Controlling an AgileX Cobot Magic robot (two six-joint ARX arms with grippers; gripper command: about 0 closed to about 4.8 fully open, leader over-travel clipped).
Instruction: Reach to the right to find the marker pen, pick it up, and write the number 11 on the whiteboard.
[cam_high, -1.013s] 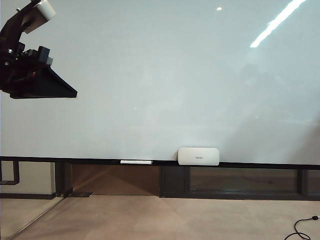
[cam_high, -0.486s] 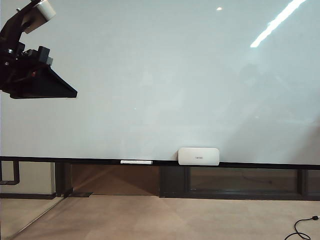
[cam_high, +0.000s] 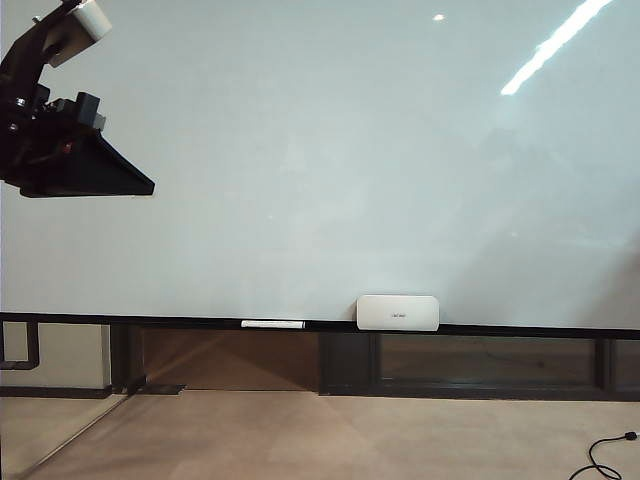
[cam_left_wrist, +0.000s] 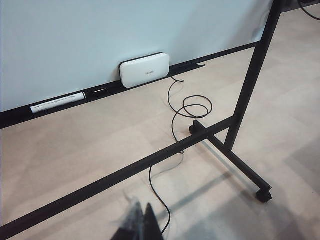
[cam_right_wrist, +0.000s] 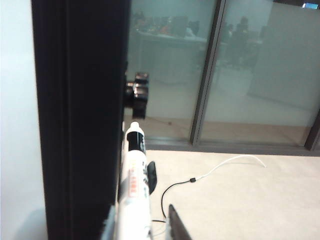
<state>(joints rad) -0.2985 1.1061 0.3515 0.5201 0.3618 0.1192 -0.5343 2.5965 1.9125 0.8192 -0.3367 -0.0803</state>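
Observation:
The marker pen (cam_right_wrist: 135, 187), white-bodied with a black cap, stands upright next to the black edge post (cam_right_wrist: 80, 120) of the whiteboard (cam_high: 320, 150). My right gripper (cam_right_wrist: 144, 227) straddles the pen's lower body. One finger lies against it, and the other finger (cam_right_wrist: 175, 225) stands a small gap away, so the jaws are open. This gripper is outside the exterior view. My left gripper (cam_high: 140, 185) hangs at the upper left in front of the board, its tips (cam_left_wrist: 143, 220) shut together on nothing. No number 11 is in view on the board.
A white eraser box (cam_high: 398, 312) and a flat white printed label are on the board's dark ledge. The black wheeled stand (cam_left_wrist: 245, 100) and a looped cable (cam_left_wrist: 190, 107) lie on the floor. A knob (cam_right_wrist: 136, 95) sticks out from the post above the pen.

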